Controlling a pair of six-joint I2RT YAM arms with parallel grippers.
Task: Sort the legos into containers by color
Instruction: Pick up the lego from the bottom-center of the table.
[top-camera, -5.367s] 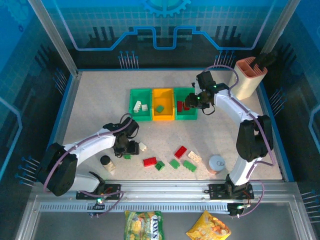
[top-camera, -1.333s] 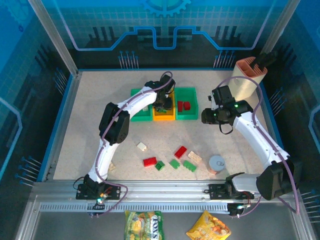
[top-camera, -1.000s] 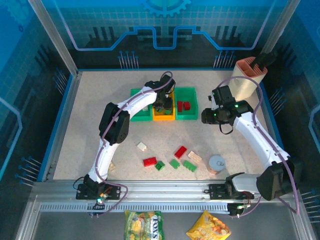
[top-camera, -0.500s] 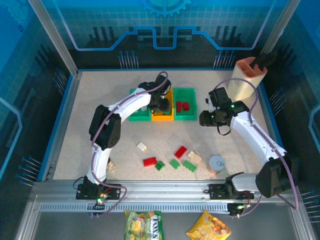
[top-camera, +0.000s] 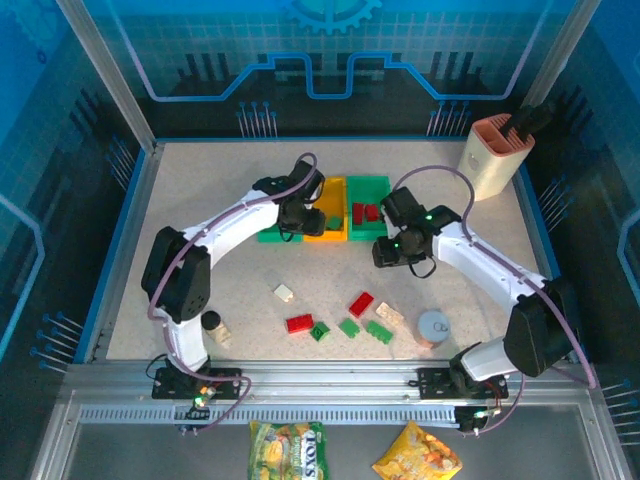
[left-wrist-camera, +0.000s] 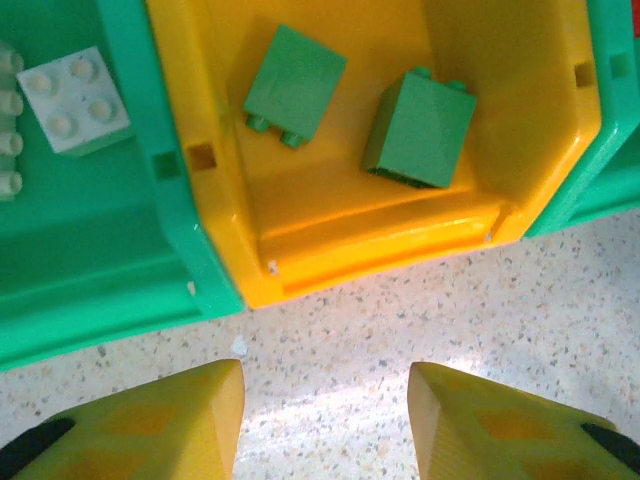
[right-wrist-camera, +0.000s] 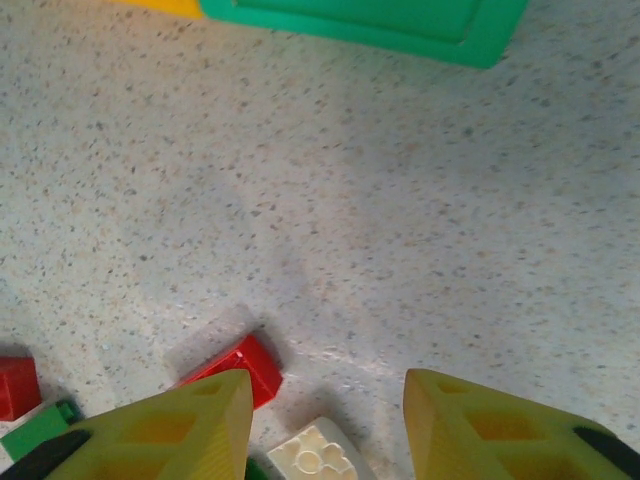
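Three containers stand in a row: a left green bin, a yellow bin and a right green bin. In the left wrist view the yellow bin holds two green legos, and the left green bin holds a cream lego. My left gripper is open and empty over bare table just in front of the yellow bin. My right gripper is open and empty above the table. A red lego and a cream lego lie just ahead of it.
Loose legos lie near the front: cream, red, red, green, green, green, cream. A tin can stands at front right, a black-lidded jar at front left, a beige holder at back right.
My left gripper has pulled back from over the yellow bin toward its near edge. My right gripper has swung left and nearer, toward the loose legos.
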